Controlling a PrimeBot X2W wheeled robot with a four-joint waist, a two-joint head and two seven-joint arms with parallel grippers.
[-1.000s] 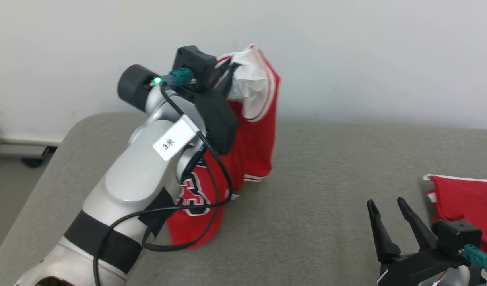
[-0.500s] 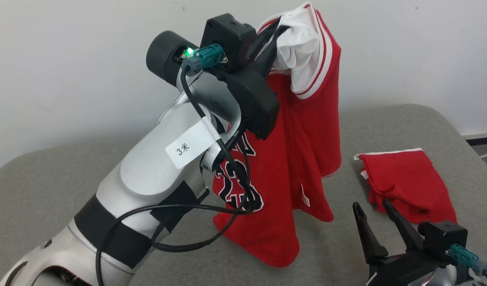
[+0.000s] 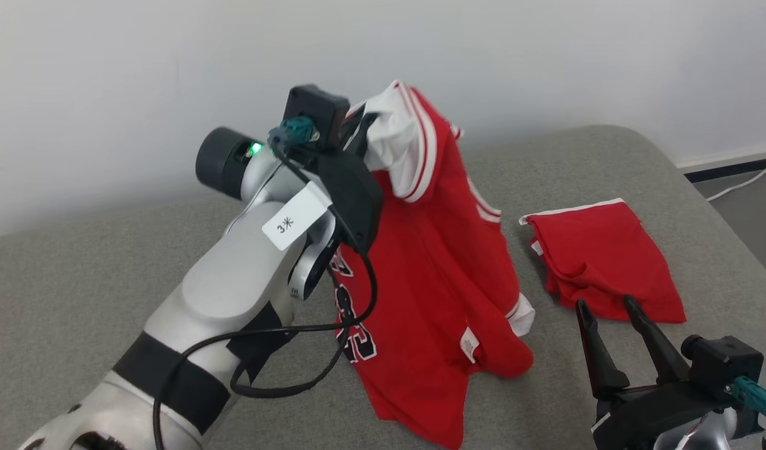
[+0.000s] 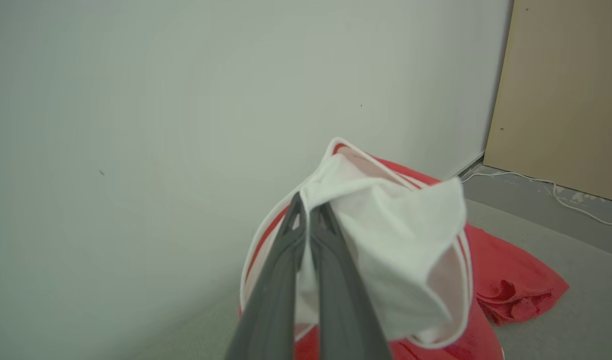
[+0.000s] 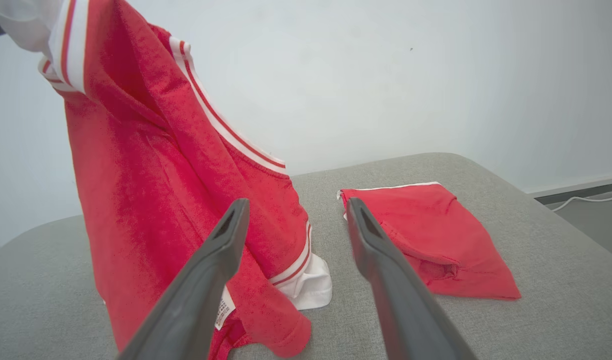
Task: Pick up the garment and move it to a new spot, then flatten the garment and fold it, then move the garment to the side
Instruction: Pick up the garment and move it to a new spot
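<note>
Grey fabric-covered table (image 3: 76,281) below, pale wall (image 3: 139,62) behind. Clamped the left gripper (image 4: 308,202) tight on the white-trimmed edge of the red basketball jersey (image 3: 439,262), both fingers pressed together over the cloth. Held that edge high, near 12 o'clock of the head view, well clear of the table. Let the jersey's body hang toward 6 o'clock, with the lower hem crumpled on the grey surface and a small white sewn-in label (image 3: 468,344) facing out. Hid part of the black-and-white number behind the left arm (image 3: 232,281), which rose from 7 o'clock. Saw a second red garment (image 3: 601,262) lying loosely folded at 3 o'clock of the jersey, near it but apart. Hovered the right gripper (image 3: 606,303) at 5 o'clock of the head view, fingers spread wide with nothing between them, tips pointing toward 12 o'clock at that second garment's near edge.
</note>
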